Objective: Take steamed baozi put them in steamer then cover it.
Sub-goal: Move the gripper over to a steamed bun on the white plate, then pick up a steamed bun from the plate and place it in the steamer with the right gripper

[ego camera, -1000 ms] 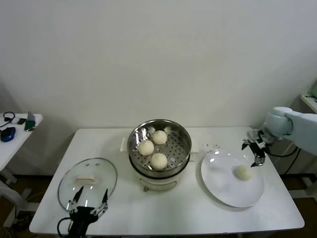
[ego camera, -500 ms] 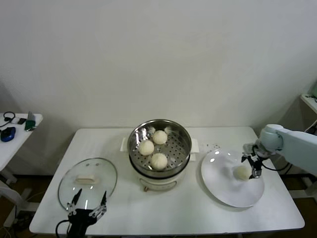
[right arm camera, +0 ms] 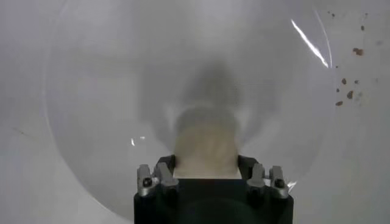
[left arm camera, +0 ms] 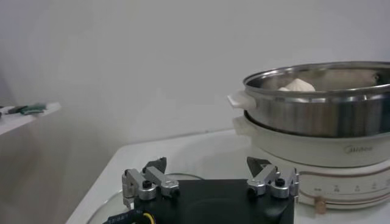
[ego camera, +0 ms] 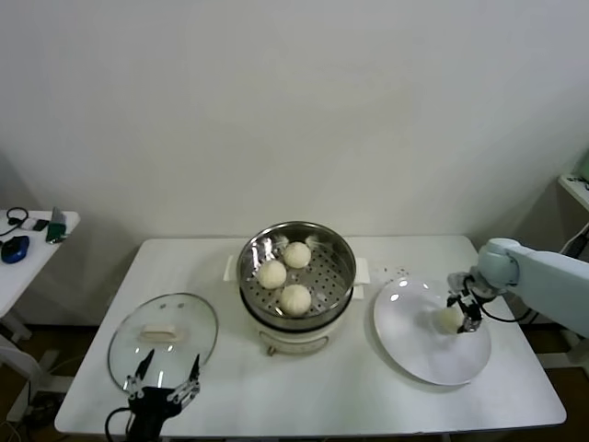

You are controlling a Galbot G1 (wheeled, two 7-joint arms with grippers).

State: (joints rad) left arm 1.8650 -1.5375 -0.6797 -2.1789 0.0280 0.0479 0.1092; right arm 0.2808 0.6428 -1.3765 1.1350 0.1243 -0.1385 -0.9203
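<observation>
right pincer (ego camera: pixel 463 313) grips baozi (ego camera: pixel 448 319) nr plate (ego camera: pixel 414 345) middle

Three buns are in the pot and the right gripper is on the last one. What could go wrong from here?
1. The right gripper pinches the soft last bun on the plate; it could squash or slip when lifted.
2. The steamer already holds three buns; the fourth might land on one.
3. The lid lies by the left gripper, near the table edge.
</observation>
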